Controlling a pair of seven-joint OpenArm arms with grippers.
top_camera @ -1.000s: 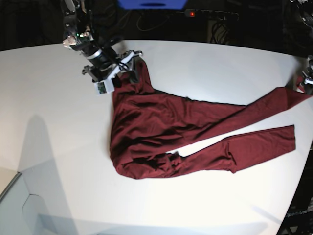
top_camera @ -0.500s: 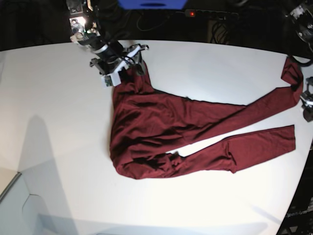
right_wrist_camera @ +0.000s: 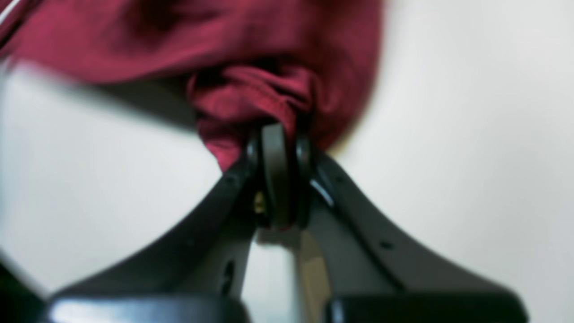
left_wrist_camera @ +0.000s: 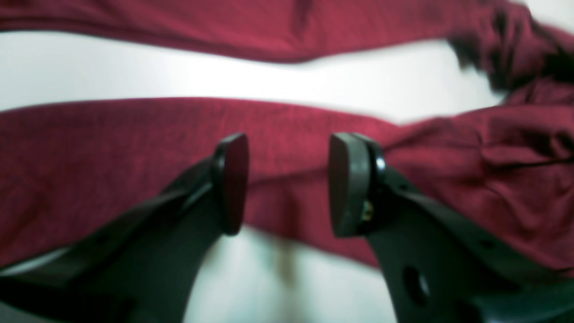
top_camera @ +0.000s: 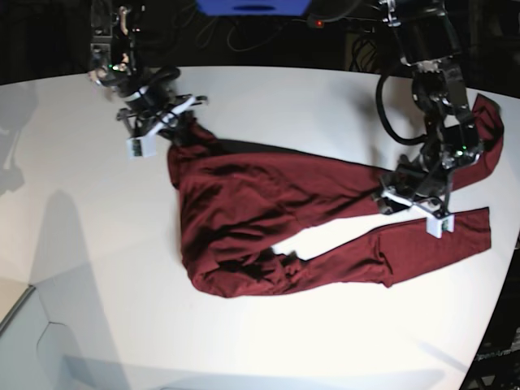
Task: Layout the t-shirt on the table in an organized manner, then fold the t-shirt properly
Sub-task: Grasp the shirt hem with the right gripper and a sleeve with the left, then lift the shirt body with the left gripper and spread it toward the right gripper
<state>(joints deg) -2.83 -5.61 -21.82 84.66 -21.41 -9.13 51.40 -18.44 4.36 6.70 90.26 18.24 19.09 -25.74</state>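
The t-shirt point(top_camera: 244, 219) lies across the middle of the table point(top_camera: 73, 211), its bunched body toward the left and two long sleeves running out to the right, one above the other with a strip of white showing between them. The cloth is dark maroon, wrinkled at the near left where it folds over itself.

My right gripper point(right_wrist_camera: 278, 148) is at the far left corner of the shirt, jaws pressed together on a pinch of fabric that puckers just above them. My left gripper point(left_wrist_camera: 287, 184) hangs over the upper sleeve on the right, jaws standing partly apart with the sleeve lying flat behind the gap; nothing is caught between them, though whether the tips touch the cloth I cannot tell.

The table is smooth, plain white, with a curved far edge, and it reaches well past the shirt on every side but the right, where the sleeves end near the rim. Soft grey shadows fall on its near left. Behind the far edge the room is dark, with black cables point(top_camera: 260, 34), a blue shape point(top_camera: 252, 6) and a small red light point(top_camera: 319, 23).
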